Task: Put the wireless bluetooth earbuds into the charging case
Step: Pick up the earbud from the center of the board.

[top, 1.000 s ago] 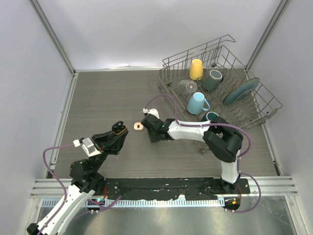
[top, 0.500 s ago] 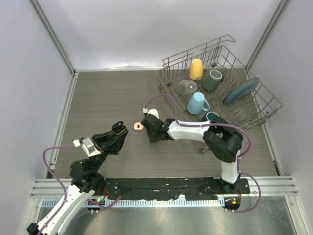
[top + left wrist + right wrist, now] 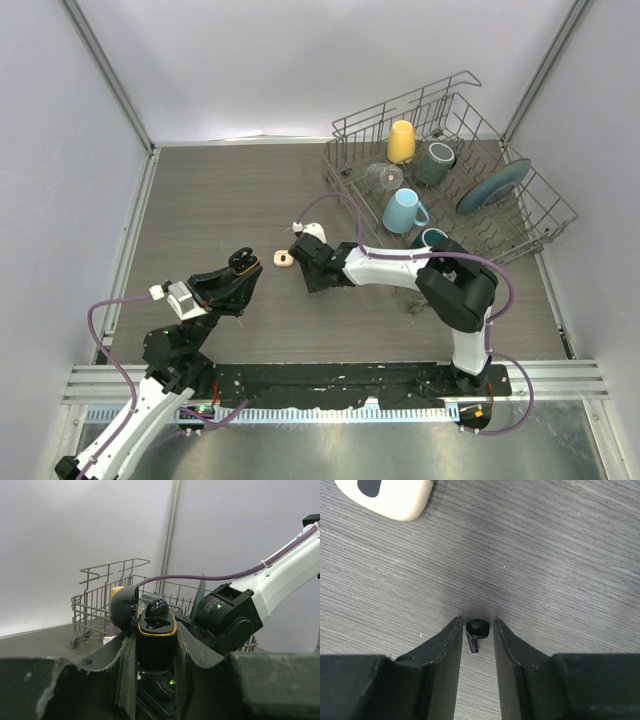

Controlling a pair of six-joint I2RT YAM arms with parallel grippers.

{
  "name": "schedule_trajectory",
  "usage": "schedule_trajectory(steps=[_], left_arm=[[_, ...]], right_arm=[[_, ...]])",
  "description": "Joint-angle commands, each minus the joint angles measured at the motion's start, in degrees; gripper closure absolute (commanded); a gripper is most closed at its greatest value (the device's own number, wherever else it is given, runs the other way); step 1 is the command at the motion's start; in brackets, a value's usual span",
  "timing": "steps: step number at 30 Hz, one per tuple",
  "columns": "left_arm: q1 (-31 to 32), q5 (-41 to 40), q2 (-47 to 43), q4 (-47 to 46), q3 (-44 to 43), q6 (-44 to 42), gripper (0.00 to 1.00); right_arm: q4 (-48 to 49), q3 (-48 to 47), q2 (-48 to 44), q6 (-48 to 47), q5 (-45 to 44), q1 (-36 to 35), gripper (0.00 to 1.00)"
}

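- Pinching square matters: my right gripper (image 3: 476, 624) straddles the black earbud (image 3: 477, 628) on the table (image 3: 545, 555), can't tell if it's clamped yet.
- My left gripper (image 3: 156, 632) is clenched on the open charging case (image 3: 156, 650); I'd lift slowly.

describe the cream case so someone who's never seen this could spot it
Find the wire rack at the far right and follow the right arm leftward to its tip. Just left of that tip, the cream case lies on the table. It is small, rounded and pale with a dark oval on top, unlike the black gold-rimmed case gripped in the left fingers.
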State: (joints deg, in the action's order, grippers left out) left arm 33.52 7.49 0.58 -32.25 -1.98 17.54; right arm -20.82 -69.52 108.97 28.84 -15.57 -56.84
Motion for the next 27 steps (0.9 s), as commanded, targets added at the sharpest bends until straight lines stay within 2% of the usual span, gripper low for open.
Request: schedule_trajectory(steps=[1, 15, 27], left_arm=[[-0.1, -1.0, -3.0, -1.1, 0.8, -0.5, 1.0], [-0.1, -1.2, -3.0, -1.0, 0.8, -0.6, 1.0], [-0.1, -1.2, -3.0, -0.9, 0.9, -0.6, 1.0]], right_arm=[[-6.1, 1.4, -0.8, 0.6, -0.7, -0.3, 0.64], [-4.4, 0.6, 1.6, 0.2, 0.6, -0.4, 0.64], [-4.2, 0.2, 2.0, -0.5, 0.7, -0.4, 0.71]])
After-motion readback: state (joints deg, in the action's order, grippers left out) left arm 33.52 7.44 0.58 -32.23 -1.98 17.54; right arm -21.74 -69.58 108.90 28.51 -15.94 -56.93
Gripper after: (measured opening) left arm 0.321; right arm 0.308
